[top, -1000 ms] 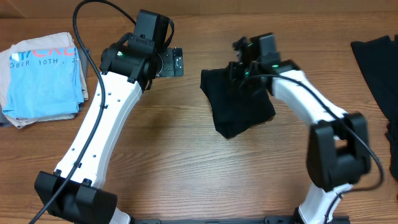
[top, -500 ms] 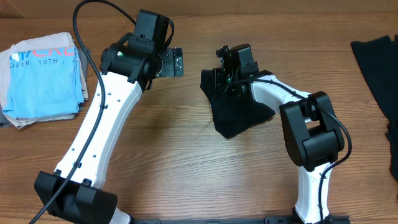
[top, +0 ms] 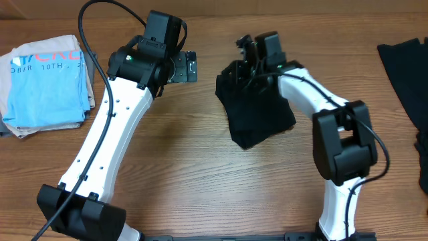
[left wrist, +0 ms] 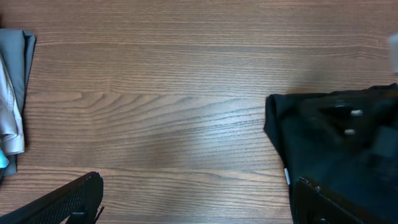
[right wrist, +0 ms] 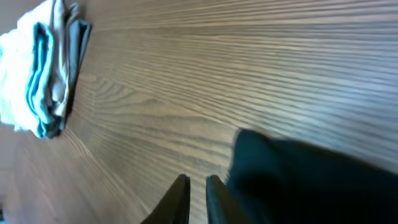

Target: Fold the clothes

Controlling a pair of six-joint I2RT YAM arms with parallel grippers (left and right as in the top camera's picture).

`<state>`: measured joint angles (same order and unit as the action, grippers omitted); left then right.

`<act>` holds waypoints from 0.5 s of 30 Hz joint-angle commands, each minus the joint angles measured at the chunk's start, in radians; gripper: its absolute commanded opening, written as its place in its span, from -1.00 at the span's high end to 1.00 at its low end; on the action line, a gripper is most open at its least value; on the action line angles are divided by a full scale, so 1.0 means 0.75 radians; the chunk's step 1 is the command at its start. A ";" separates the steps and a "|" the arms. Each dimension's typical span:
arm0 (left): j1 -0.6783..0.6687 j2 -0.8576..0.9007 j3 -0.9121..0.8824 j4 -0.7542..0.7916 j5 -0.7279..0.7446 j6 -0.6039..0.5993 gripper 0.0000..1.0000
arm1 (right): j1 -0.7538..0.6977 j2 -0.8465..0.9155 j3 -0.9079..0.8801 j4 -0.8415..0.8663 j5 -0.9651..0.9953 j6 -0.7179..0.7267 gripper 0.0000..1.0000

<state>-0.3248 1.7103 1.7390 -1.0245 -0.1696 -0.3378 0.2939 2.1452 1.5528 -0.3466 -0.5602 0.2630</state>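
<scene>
A folded black garment [top: 259, 114] lies on the wooden table right of centre. It also shows in the left wrist view [left wrist: 339, 143] and the right wrist view [right wrist: 311, 180]. My right gripper [top: 243, 59] hangs over the garment's far left corner. Its fingers [right wrist: 197, 199] are nearly together with only wood showing between them, and the fabric lies just to their right. My left gripper [top: 187, 67] is wide open and empty [left wrist: 196, 202], left of the garment and above bare wood.
A folded light-blue printed T-shirt on a grey stack [top: 47, 80] lies at the far left; it also shows in the right wrist view [right wrist: 46, 68] and at the left wrist view's left edge [left wrist: 12, 93]. More black clothes [top: 408, 67] lie at the right edge.
My right wrist swung left across the garment's far edge, then shifted a little back and farther away. The garment and the left arm stayed put.
</scene>
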 commanded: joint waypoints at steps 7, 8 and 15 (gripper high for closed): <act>0.005 0.009 -0.005 0.005 -0.022 0.002 -1.00 | -0.012 -0.070 0.021 -0.282 0.545 -0.001 0.92; 0.005 0.009 -0.005 0.005 -0.022 0.002 -1.00 | -0.012 -0.070 0.012 -0.284 0.560 -0.001 0.92; 0.005 0.009 -0.005 0.005 -0.022 0.002 -1.00 | -0.012 -0.066 -0.056 -0.138 0.563 -0.001 0.92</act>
<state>-0.3248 1.7103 1.7390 -1.0245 -0.1699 -0.3378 0.2821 2.1181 1.5322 -0.4839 -0.1780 0.2646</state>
